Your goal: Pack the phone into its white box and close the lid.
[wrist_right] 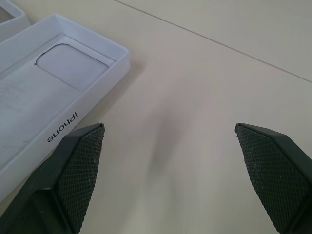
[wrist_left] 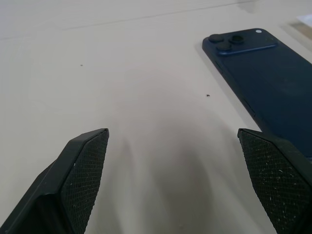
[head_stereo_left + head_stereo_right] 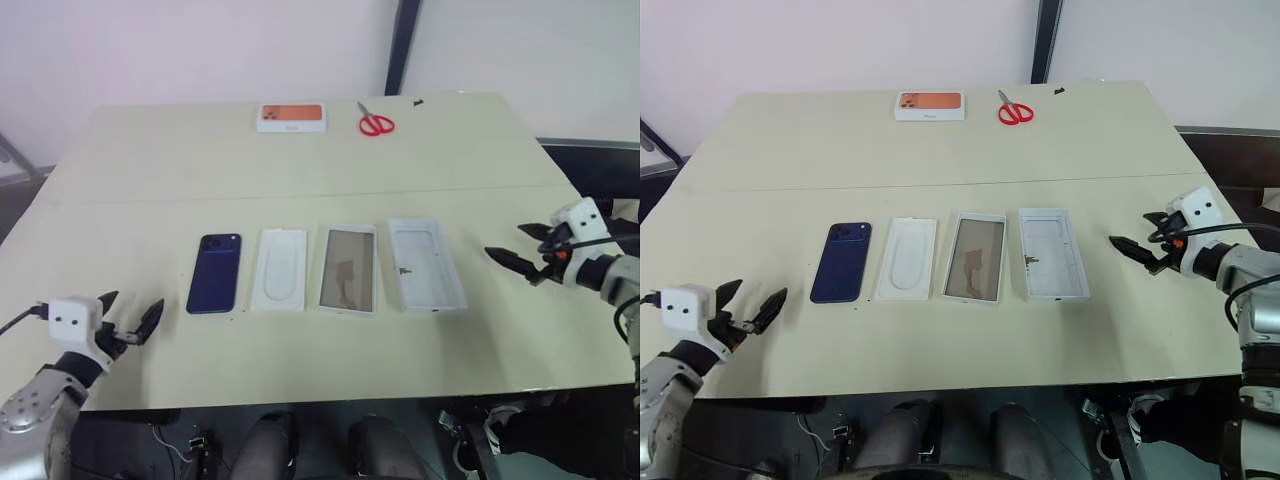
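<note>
Pale beige rectangular table (image 3: 300,190) against a plain light wall, carrying every item listed.

1. Left gripper (image 3: 133,322), two black fingers on a white wrist block: jaws spread wide, empty, hovering near the table's front left corner, aimed toward item 4; likely staged for the pick.
2. Right gripper (image 3: 522,262), same build: jaws wide, empty, poised beside item 3, apart from it.
3. Shallow white rectangular lid (image 3: 426,264), plain inside up with a small dark mark, rightmost in the row; open side up, so it needs turning over before closing.
4. Flat dark navy-blue phone (image 3: 215,272), camera cluster at the far corner, back up, leftmost in the row, outside its box.
5. Shallow white cardboard box (image 3: 348,270) with tan glossy floor, between insert and lid, vacant and ready to receive.
6. Thin white insert (image 3: 281,268) with oval outline, between phone and box.
7. Small orange-topped white box (image 3: 291,117), far edge, out of the way.
8. Red-handled scissors (image 3: 375,122), beside it.
</note>
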Controlling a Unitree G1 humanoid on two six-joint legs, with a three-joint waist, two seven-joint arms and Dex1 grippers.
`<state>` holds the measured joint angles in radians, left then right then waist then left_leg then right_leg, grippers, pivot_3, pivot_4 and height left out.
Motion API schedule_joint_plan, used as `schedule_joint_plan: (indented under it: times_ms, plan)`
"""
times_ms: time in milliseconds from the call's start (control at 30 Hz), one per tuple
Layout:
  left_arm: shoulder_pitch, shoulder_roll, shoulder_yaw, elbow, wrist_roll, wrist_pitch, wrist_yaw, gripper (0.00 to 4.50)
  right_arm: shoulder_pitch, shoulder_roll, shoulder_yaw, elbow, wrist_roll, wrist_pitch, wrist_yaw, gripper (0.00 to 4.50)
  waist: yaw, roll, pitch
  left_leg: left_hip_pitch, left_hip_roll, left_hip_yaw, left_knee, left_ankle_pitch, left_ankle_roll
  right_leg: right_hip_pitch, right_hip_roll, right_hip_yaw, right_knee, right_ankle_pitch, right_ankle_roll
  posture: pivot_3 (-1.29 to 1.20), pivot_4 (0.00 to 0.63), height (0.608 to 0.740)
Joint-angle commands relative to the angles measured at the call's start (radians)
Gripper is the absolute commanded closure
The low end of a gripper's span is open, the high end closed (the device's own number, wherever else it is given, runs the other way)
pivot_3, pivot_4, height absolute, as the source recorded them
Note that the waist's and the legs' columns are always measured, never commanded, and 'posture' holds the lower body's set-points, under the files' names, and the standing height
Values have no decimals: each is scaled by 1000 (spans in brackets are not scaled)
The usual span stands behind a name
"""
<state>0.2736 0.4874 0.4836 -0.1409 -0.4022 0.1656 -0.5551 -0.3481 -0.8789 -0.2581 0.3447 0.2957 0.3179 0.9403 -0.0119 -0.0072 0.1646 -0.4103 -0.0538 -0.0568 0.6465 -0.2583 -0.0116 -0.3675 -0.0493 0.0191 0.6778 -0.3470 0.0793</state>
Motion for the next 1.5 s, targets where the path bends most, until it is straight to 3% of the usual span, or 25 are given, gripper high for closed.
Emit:
schedule_joint_plan:
  times_ms: [33,300,667,800,1067,1233,1367,1500]
  plan:
    - [11,-1,24,-35,-6,-29,3,37,-40,-9,3,6,-7,-31,6,0,0,0,0,0,0,0,0,0,0,0,0,0,0,0,0,0,150,740]
    - [6,0,21,-34,-6,-36,10,37,-83,18,34,11,-12,-58,10,0,1,0,0,0,0,0,0,0,0,0,0,0,0,0,0,0,150,740]
    - [-140,7,-113,-143,-53,195,58,37,-84,235,137,-317,-5,14,-131,0,2,0,0,0,0,0,1,0,0,0,0,0,1,0,0,0,150,740]
    - [-242,34,-227,-240,-65,393,99,37,-48,273,200,-454,2,40,-132,0,5,0,0,-1,0,0,1,0,0,-1,0,-1,1,0,1,0,150,740]
    - [-496,21,-280,-351,-223,906,258,37,-43,314,336,-545,-27,15,-98,0,-2,0,0,1,0,-1,2,0,-1,-1,2,0,5,0,1,0,150,740]
    - [-616,-24,-258,-334,-272,1162,336,37,-56,321,362,-571,-21,19,-80,0,-2,-1,0,1,0,-1,2,1,-2,-1,3,0,6,0,1,0,150,740]
    - [-696,-120,-207,-311,-281,1354,387,37,-55,314,378,-587,-16,20,-48,0,1,-3,2,1,0,-2,3,2,-2,-1,3,-1,6,0,1,0,150,740]
    - [-733,-180,-174,-282,-269,1444,401,37,-56,318,382,-597,-19,25,-48,0,1,-3,2,1,0,-2,3,2,-3,-1,3,-1,6,0,1,0,150,740]
